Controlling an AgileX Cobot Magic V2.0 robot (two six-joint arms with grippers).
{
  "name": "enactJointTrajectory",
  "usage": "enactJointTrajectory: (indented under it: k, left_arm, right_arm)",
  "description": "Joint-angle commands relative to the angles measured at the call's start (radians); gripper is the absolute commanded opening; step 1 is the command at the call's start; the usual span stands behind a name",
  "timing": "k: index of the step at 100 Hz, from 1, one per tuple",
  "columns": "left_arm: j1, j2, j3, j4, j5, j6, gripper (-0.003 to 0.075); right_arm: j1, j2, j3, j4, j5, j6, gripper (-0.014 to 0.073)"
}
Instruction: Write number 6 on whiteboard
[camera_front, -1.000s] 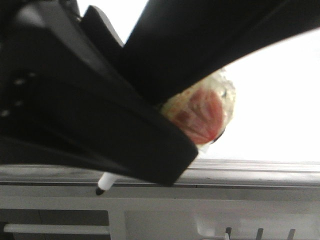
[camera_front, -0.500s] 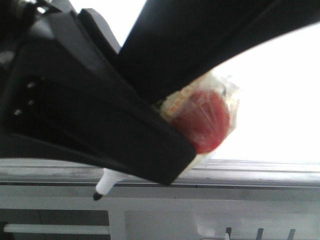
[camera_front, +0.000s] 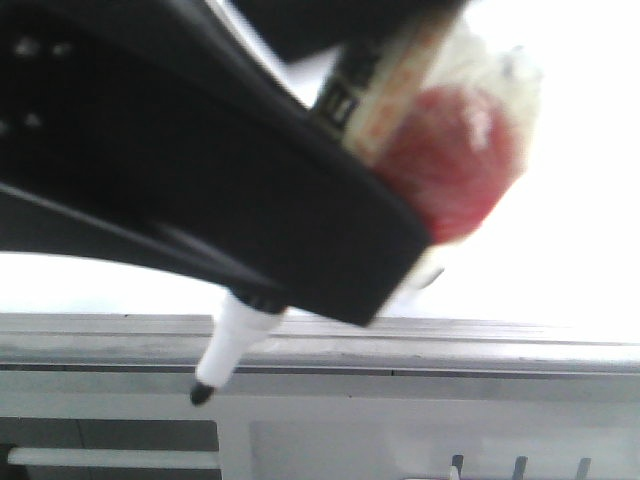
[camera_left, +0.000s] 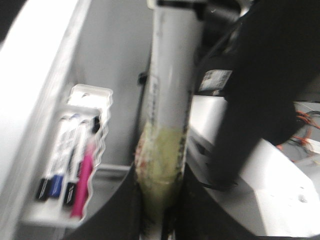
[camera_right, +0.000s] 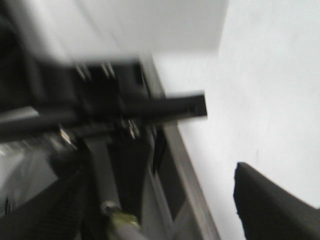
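One left gripper (camera_left: 159, 220) is clamped on one marker (camera_front: 232, 345), its black tip past the whiteboard's (camera_front: 560, 200) grey front edge. One tray (camera_left: 75, 165) holds four markers. Whether the right gripper (camera_right: 165, 220) is closed is unclear.

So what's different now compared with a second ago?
The left gripper holding the marker has swung up and to the right in the front view, so more of the marker's white tip end shows below it, and the red taped bundle sits higher. The marker is held as before, its black tip in front of the whiteboard's grey rim, which has not moved.
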Motion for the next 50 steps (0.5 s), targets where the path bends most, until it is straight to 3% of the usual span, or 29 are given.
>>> enactJointTrajectory:
  k: [1,8,16,21,50]
  left_arm:
    - [0.045,-0.009,-0.022,-0.076,-0.059,-0.048,-0.0019]
    - [0.073,-0.009,-0.020,-0.139,-0.117,-0.066,-0.0019]
    - [0.086,-0.009,-0.020,-0.218,-0.206,-0.072,-0.0019]
    - [0.086,-0.009,-0.020,-0.263,-0.279,-0.072,-0.0019]
    - [0.037,0.002,-0.020,-0.431,-0.682,-0.074,-0.0019]
  right_arm:
    - [-0.036,-0.086,-0.044,0.033,-0.153,0.002,0.0411]
    - [-0.071,-0.128,-0.044,0.031,-0.146,0.002,0.0270]
    - [-0.116,-0.173,-0.044,0.023,-0.114,0.002,0.0027]
    - [-0.145,-0.194,-0.044,0.018,-0.093,0.002,-0.0070]
    - [-0.199,-0.234,-0.043,0.018,0.011,0.002,-0.0065]
